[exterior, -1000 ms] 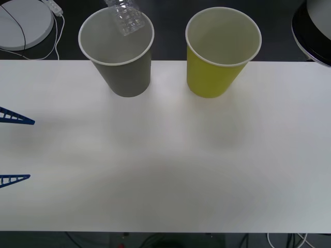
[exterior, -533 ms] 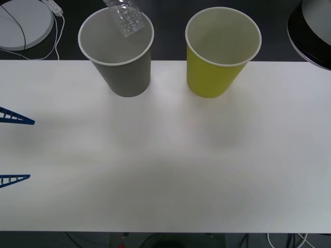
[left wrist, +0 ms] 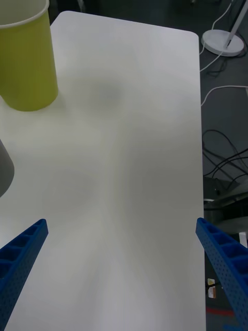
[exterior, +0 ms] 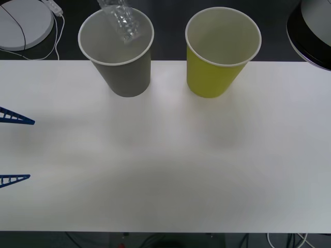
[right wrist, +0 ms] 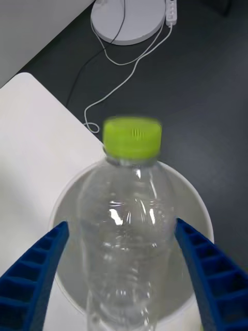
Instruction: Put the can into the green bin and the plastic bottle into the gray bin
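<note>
Small clear plastic bottle with lime-green screw cap sits between the right gripper's 2 blue ribbed fingers, directly above the open mouth of the large dark gray tapered bin. Finger-to-bottle contact cannot be told: fingers appear spread, with gaps on both sides. In the front view the bottle's upper part is cut off at the frame edge.

Large yellow-green tapered bin stands beside it on the white bench.

Left gripper wide open, holding nothing, over bare bench. White round base and cables on the dark floor.
</note>
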Robot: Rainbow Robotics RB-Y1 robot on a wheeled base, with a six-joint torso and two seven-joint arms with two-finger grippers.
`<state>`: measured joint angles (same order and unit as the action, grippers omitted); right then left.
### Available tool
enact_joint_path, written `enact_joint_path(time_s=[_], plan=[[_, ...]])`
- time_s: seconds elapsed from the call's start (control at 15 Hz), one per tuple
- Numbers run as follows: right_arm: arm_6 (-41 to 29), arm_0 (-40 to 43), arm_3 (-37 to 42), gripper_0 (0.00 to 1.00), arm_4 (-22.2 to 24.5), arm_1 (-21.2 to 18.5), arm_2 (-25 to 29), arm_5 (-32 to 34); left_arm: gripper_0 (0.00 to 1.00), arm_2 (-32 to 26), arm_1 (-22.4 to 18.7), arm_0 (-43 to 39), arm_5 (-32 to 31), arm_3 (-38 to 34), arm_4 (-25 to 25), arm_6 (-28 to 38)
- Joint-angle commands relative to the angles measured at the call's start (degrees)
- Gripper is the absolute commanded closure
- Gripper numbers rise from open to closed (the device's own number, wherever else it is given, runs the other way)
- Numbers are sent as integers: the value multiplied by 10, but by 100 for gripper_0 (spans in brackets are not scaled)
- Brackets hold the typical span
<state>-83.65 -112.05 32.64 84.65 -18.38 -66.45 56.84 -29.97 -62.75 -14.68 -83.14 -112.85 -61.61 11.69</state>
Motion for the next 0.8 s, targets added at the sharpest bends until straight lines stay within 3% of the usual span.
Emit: enact_joint_path(time_s=[0.07, 0.8], plan=[[6, 0, -2, 0, -2, 1, 0, -4, 0, 0, 0, 0, 0, 0, 0, 0], [20, 8, 10, 0, -19, -13, 0, -4, 0, 0, 0, 0, 0, 0, 0, 0]])
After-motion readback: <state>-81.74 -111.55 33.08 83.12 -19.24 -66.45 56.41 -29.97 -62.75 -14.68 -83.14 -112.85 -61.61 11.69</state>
